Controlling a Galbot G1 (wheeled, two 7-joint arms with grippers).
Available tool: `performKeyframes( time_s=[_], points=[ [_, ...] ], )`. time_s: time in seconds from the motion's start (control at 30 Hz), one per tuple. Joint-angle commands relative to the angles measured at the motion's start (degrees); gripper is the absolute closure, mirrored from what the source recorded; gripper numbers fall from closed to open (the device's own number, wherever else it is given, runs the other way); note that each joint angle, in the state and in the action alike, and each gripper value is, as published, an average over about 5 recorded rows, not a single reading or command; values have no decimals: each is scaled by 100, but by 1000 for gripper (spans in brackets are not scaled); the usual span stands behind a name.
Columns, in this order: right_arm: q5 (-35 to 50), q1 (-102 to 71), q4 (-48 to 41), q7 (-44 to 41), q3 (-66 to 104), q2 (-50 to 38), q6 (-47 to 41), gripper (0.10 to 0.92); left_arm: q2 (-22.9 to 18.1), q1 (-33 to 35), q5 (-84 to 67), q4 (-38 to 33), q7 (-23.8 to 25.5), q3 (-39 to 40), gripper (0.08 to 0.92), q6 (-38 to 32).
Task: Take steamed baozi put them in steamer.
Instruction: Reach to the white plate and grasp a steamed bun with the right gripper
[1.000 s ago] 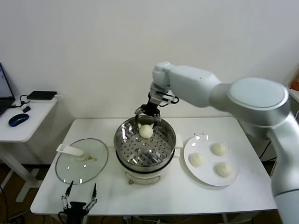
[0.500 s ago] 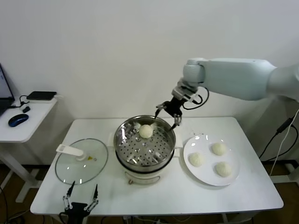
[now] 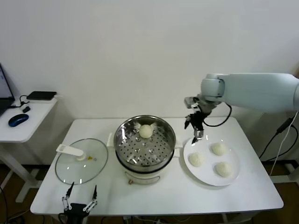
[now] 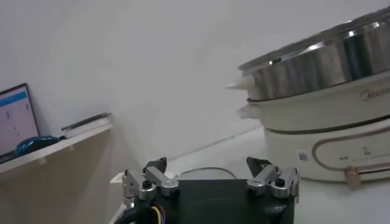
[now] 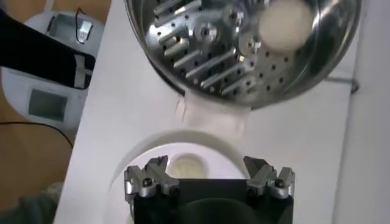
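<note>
Right end effector [image 3: 195, 129] hung empty, fingers apart, over the plate's [image 3: 205, 178] far-left rim. One steamed baozi [image 3: 146, 131] sat in the steamer [image 3: 145, 142]; three remained on the plate. Left end effector [image 3: 79, 200] idled spread at the counter's [image 3: 154, 196] near-left edge.

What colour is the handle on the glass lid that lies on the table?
The handle on the glass lid is white; the head view shows it best.
</note>
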Motion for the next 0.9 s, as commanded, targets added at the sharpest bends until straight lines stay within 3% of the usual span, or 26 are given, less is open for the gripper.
performKeyframes(
  time_s=[0.03,0.9],
  points=[
    [-747,-930,10,287,291,-309,-835,203,-18,-18,5,31,3,-12,177,18],
    [-1527,-2583,-795,730,1743,-363,-859,203,-62,-78,47,152,4,-21,177,29]
  ],
)
